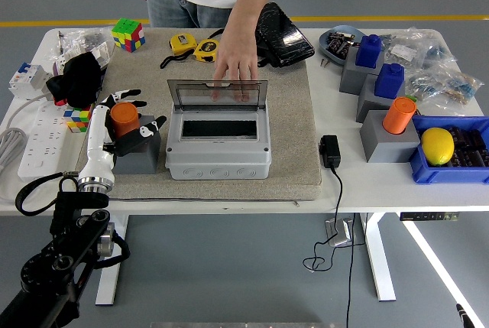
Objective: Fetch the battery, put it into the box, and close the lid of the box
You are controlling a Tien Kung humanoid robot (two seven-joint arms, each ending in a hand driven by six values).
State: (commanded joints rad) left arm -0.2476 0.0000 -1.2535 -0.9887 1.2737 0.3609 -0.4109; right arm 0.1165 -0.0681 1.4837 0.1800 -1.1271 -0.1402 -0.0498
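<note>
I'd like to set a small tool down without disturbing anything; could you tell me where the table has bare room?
The mat is bare right of the grey box. White table is clear around the black adapter. Crowded: the left end around the left hand and orange battery, and the right end by the blue bin.
</note>
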